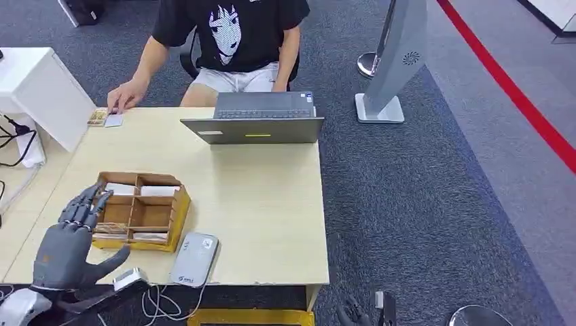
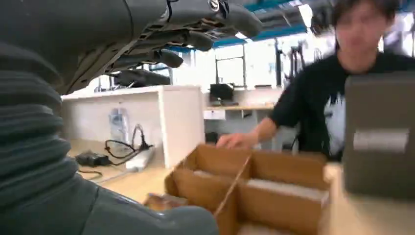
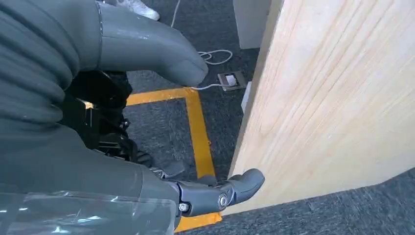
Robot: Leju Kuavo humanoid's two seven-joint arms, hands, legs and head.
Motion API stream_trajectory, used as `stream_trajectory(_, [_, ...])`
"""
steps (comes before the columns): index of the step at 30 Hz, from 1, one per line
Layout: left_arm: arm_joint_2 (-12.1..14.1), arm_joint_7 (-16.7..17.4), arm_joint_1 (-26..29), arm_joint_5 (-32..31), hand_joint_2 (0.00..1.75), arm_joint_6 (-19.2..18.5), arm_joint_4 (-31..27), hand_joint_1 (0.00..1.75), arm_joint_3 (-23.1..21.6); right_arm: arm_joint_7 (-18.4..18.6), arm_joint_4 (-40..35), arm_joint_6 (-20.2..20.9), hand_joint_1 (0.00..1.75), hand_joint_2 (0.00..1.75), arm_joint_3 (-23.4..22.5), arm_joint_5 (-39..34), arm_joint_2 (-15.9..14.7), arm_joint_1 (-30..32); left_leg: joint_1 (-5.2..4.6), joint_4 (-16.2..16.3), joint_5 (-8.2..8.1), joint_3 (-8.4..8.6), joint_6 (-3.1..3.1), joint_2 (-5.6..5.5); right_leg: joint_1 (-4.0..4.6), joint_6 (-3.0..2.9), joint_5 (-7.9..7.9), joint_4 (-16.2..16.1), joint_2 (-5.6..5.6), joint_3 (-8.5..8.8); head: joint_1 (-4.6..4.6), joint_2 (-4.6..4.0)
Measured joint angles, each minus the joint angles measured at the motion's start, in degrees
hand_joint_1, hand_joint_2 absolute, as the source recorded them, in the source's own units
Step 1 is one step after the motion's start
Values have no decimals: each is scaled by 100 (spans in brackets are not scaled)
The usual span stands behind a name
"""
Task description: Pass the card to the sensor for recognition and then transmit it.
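Observation:
A cardboard box (image 1: pixel 141 210) with compartments holds white cards (image 1: pixel 158 191) on the wooden table (image 1: pixel 258 204); the box (image 2: pixel 244 191) also appears in the left wrist view. My left hand (image 1: pixel 71 238) hovers at the box's left side, fingers spread, holding nothing; its fingers (image 2: pixel 195 29) show apart in the wrist view. A grey card sensor (image 1: pixel 193 259) lies at the table's front edge, right of the box. My right hand (image 1: pixel 354 311) hangs low beside the table's side panel (image 3: pixel 333 98), with its fingers (image 3: pixel 220 193) apart and empty.
A person sits behind the table, one hand on cards (image 1: pixel 105 118) at the far left corner. A grey laptop (image 1: pixel 258 119) stands at the back edge. Cables hang off the front. A white cabinet (image 1: pixel 37 88) stands left. Yellow floor tape (image 3: pixel 195 122).

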Motion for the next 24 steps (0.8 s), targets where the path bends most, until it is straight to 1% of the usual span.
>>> stream_trajectory(3, [386, -24, -141, -20, 175, -166, 163, 0, 160, 4, 0, -9, 0, 175, 0, 24, -11, 0, 7, 0, 3, 0, -4, 2, 8, -2, 1, 2, 1, -2, 2, 0])
stream_trajectory(4, [472, -57, -194, 2, 175, -185, 197, 0, 208, 4, 0, -7, 0, 175, 0, 24, -11, -4, 7, 0, 3, 0, -5, 0, 8, -2, 1, 3, 0, 0, 4, 0])
stream_trajectory(8, [670, -88, -305, 24, 175, -207, 254, 0, 273, 4, 0, -4, 0, 175, 0, 15, -13, -10, 9, 0, 3, -1, -4, -1, 7, -2, 1, 3, -1, 1, 4, 0])
stream_trajectory(14, [753, -98, -380, -42, 175, -139, 333, 0, 278, 4, 0, 0, 0, 175, 0, 15, -13, -20, 5, 1, 2, -2, -2, -1, 4, 0, 0, 0, -1, 2, 2, 0])
stream_trajectory(24, [758, -98, -427, -53, 175, -139, 564, 0, 278, 35, 0, 4, 0, 175, 0, 24, -13, -48, 5, 1, 1, -1, -2, -1, 4, 0, 0, -1, -1, 1, 2, 0])
